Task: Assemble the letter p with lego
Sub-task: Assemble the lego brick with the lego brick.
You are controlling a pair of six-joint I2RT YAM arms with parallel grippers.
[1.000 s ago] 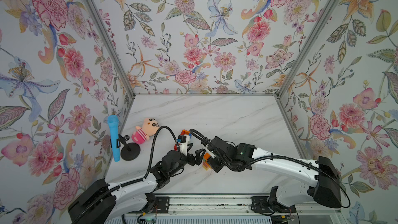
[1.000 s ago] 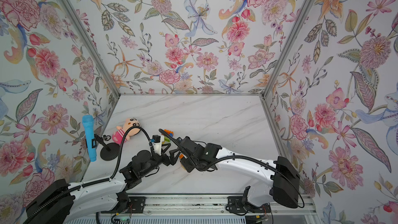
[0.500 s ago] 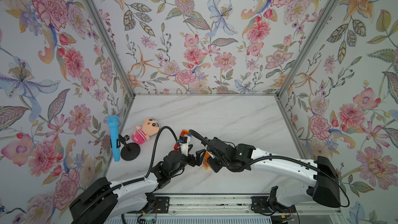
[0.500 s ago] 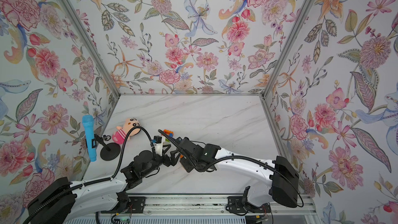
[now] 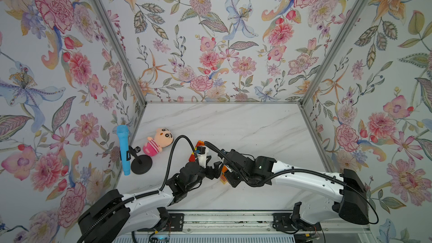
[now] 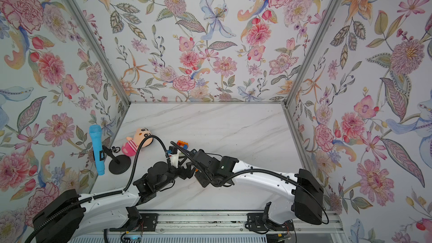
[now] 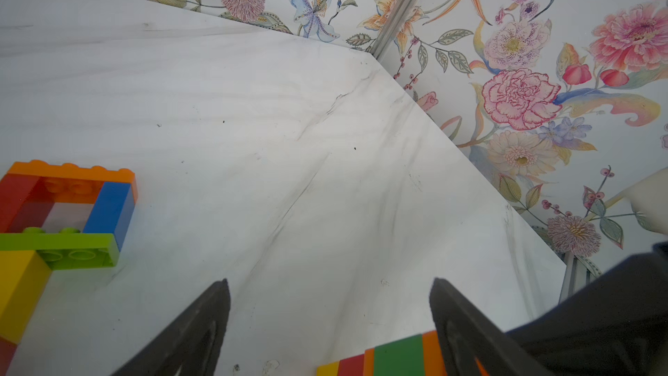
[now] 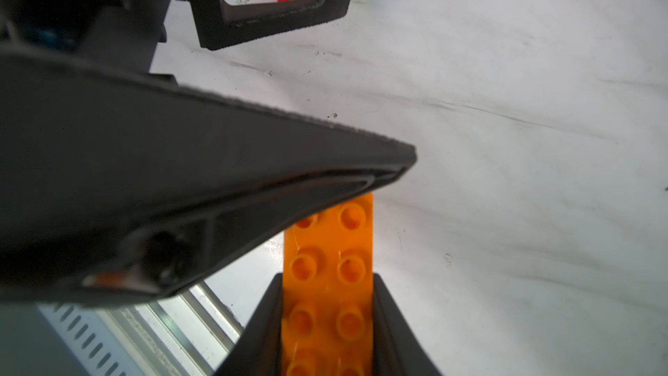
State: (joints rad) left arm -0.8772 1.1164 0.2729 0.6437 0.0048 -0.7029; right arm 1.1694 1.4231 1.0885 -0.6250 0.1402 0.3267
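Note:
On the marble table lies a partly built lego frame [image 7: 65, 207] of orange, red, blue, green and yellow bricks; in both top views the frame [image 5: 195, 151] [image 6: 182, 144] is half hidden behind the left wrist camera. My right gripper [image 8: 327, 278] [image 5: 225, 176] is shut on a long orange studded brick [image 8: 327, 265]. That brick ends a striped stack [image 7: 390, 356] of yellow, red, orange and green. My left gripper [image 7: 329, 282] [image 5: 216, 168] is open. The stack's end sits between its fingers [image 7: 466, 327], close to one of them.
A pink plush doll [image 5: 159, 142] lies at the left of the table. A blue microphone [image 5: 123, 148] on a black stand [image 5: 141, 164] is beside the left wall. Floral walls enclose three sides; a metal rail [image 5: 233, 223] runs along the front.
The left gripper's jaws have narrowed a little around the stack's end. Both arms have hardly moved, and the right gripper still holds its brick.

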